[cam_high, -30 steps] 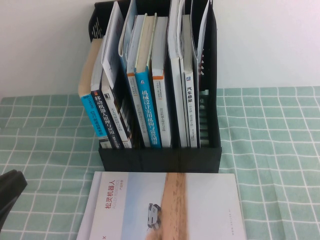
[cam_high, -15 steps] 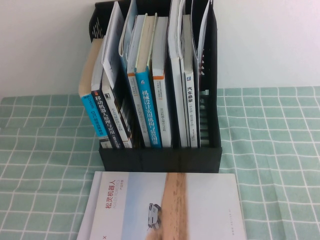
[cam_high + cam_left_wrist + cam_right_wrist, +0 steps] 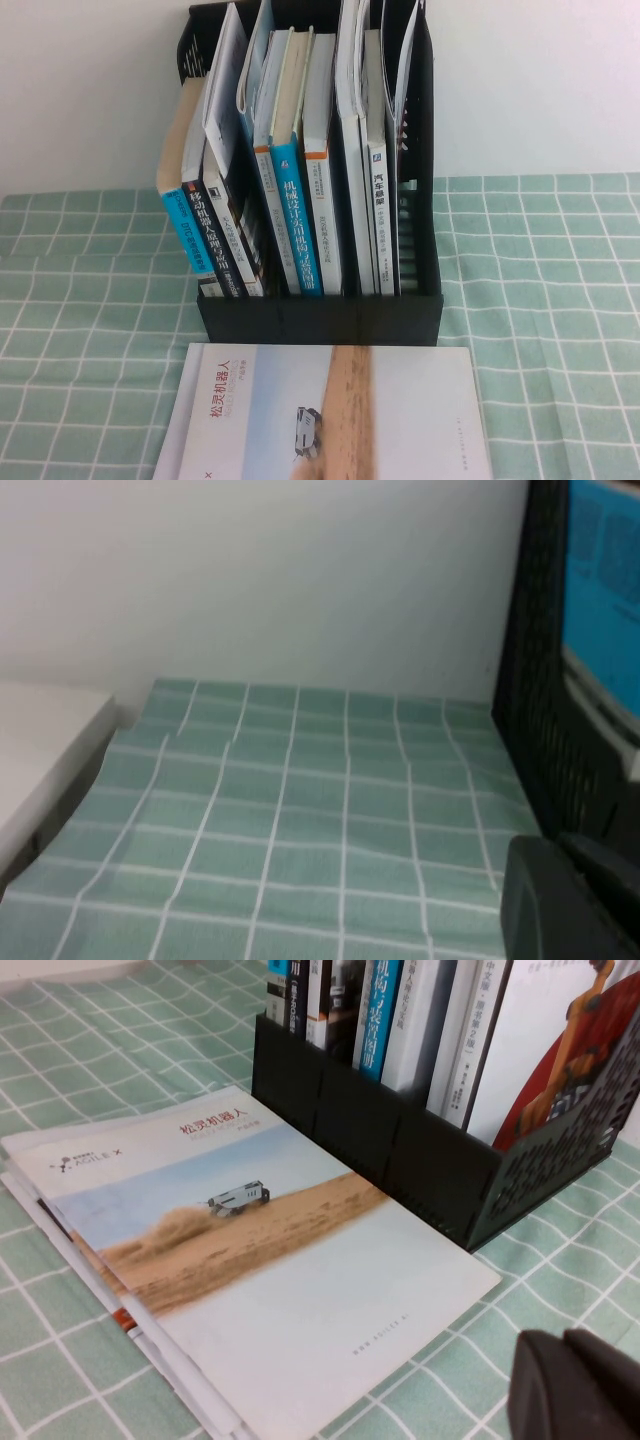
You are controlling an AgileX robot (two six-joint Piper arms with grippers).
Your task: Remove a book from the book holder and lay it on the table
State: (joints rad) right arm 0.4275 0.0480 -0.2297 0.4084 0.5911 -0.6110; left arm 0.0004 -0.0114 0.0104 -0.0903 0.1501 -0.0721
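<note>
The book [image 3: 330, 420], white with a red title, a tan band and a small white car, lies flat on the green checked table [image 3: 90, 330] just in front of the black book holder [image 3: 320, 318]. It also shows in the right wrist view [image 3: 270, 1250], next to the holder [image 3: 400, 1150]. My right gripper [image 3: 570, 1385] is shut and empty, over the cloth beside the book's corner. My left gripper [image 3: 565, 895] is shut and empty, well above the cloth beside the holder's slotted side wall [image 3: 545, 710]. Neither gripper shows in the high view.
The holder holds several upright books, among them blue-spined ones [image 3: 298, 225] and white-spined ones [image 3: 378, 215]. Other thin booklets [image 3: 150, 1345] lie under the book. A white wall stands behind the holder. The cloth's edge and a white ledge [image 3: 40, 750] lie beside the left arm.
A dark part of my left arm at the lower left of the high view one second ago has gone out of that view. The book and the holder have not moved.
</note>
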